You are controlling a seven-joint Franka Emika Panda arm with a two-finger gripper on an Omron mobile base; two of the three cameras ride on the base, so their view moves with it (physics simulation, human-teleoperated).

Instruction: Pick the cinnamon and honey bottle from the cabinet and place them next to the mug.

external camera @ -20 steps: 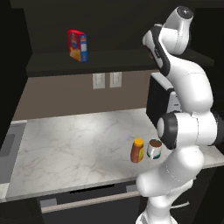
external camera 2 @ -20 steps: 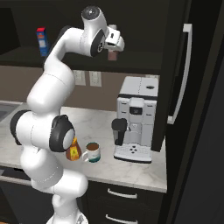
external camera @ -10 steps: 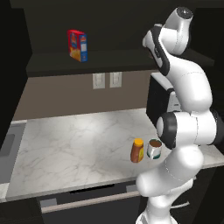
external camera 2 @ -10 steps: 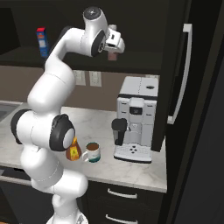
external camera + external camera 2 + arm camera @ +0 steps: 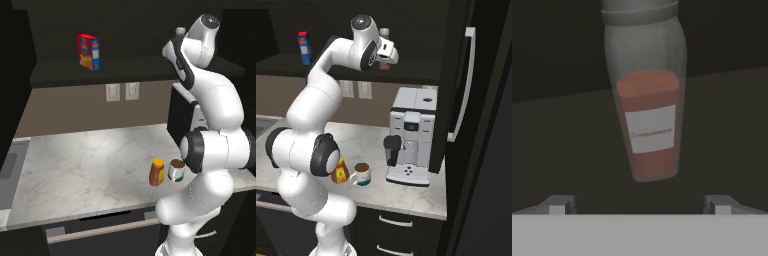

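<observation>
Hand view shows my gripper (image 5: 640,202) spread wide, with one fingertip (image 5: 558,204) at 7 o'clock and the other at 5 o'clock, and nothing between them. The cinnamon (image 5: 648,112) stands straight ahead of the gap, at 12 o'clock from my fingertips, on the dark shelf of the cabinet (image 5: 727,130). It is not touched by my fingers. Its reddish-brown contents and a white label face me, and the clear neck is above them.

In the right base view my gripper (image 5: 387,56) is raised to the shelf level, and the pale cap of the cinnamon (image 5: 384,32) shows just above it, at 12 o'clock.

On the shelf far to 9 o'clock stands a red-blue box (image 5: 88,52). Down on the marble counter (image 5: 80,170) the honey bottle (image 5: 157,172) stands upright, just beside the mug (image 5: 176,170), which is at 3 o'clock from it. In the right base view a coffee machine (image 5: 412,135) stands at 3 o'clock from the mug (image 5: 361,174).
</observation>
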